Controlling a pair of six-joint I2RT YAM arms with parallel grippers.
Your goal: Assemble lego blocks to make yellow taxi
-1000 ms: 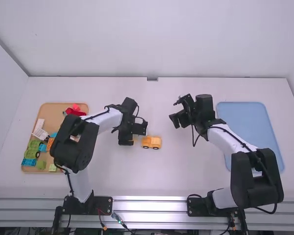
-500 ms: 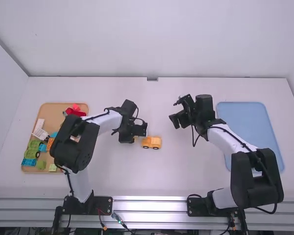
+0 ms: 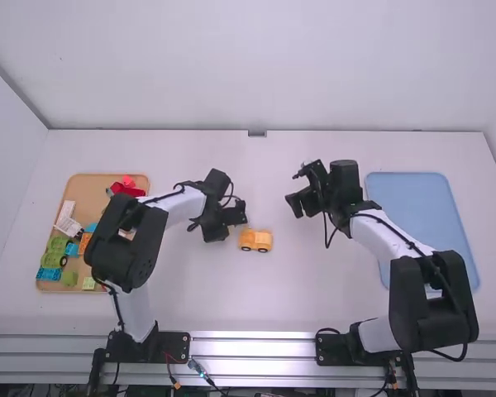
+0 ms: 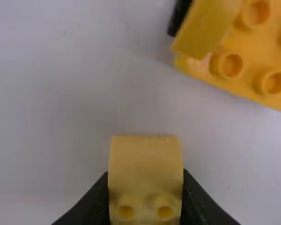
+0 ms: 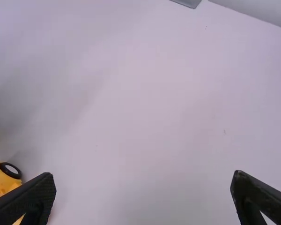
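Observation:
Left of the yellow-orange wheeled car [image 3: 255,240], my left gripper [image 3: 227,235] is low over the table. In the left wrist view my left gripper [image 4: 146,199] is shut on a small yellow block [image 4: 145,164] with two studs showing; the studded car [image 4: 253,61] lies apart from it. My right gripper [image 3: 296,204] is above the table, right of and beyond the car. In the right wrist view my right gripper [image 5: 144,180] stands open with nothing between its fingers; part of the car [image 5: 2,180] shows beside one finger.
A wooden tray [image 3: 87,193] at the far left holds several loose bricks, among them green, blue, red and white ones. A blue tray [image 3: 413,194] lies on the right side of the table, partly behind the right arm.
My left gripper has shifted and turned slightly beside the car, with its block hidden more in the high view. The right arm and the car have stayed put.

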